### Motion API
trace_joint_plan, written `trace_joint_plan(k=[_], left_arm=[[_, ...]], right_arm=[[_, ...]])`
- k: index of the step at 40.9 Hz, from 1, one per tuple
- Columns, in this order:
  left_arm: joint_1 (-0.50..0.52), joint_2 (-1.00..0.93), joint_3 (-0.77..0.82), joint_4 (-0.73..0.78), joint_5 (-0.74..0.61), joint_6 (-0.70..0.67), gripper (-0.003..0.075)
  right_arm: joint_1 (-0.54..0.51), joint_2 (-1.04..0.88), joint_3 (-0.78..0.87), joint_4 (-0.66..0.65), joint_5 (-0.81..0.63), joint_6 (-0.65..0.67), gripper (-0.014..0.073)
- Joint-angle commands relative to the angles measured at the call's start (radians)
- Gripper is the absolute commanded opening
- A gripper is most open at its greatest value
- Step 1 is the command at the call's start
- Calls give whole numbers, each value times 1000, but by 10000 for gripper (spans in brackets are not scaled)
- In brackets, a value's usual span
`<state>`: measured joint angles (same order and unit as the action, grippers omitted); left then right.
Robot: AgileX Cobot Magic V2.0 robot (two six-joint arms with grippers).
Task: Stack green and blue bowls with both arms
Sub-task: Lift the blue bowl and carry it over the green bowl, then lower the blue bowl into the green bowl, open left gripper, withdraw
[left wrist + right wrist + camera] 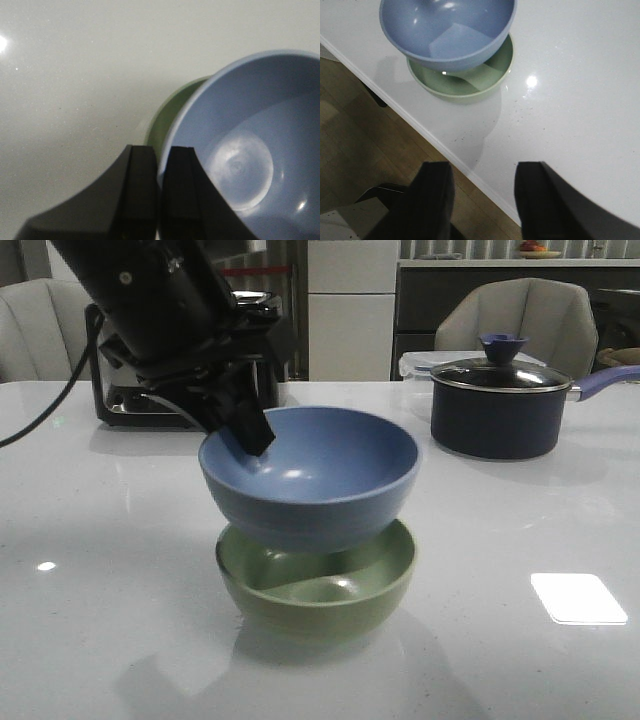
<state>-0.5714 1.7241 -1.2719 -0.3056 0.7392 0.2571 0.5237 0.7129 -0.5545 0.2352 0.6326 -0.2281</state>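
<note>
We see the dusty blue bowl [310, 475] upright, its base held just above the pale sage green bowl [317, 585] and shifted slightly left. Both are plain, round and matte; the green one rests on the white table.

The left hand [160, 190] pinches the rim of the blue bowl [250, 150], one finger inside the rim, the other outside. Just beyond the fingers, the green bowl [165, 120] peeks out beneath the blue one, on the pale worktop [90, 70].
</note>
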Motion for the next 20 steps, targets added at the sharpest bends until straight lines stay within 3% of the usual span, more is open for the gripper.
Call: trace_joint_plan(k=[1, 20], left_arm=[[-9, -14, -35, -29, -48, -2, 93], [-10, 81, -35, -30, -93, -2, 114]], right_arm=[[2, -5, -27, 3, -60, -12, 413], [2, -5, -27, 3, -60, -12, 413]])
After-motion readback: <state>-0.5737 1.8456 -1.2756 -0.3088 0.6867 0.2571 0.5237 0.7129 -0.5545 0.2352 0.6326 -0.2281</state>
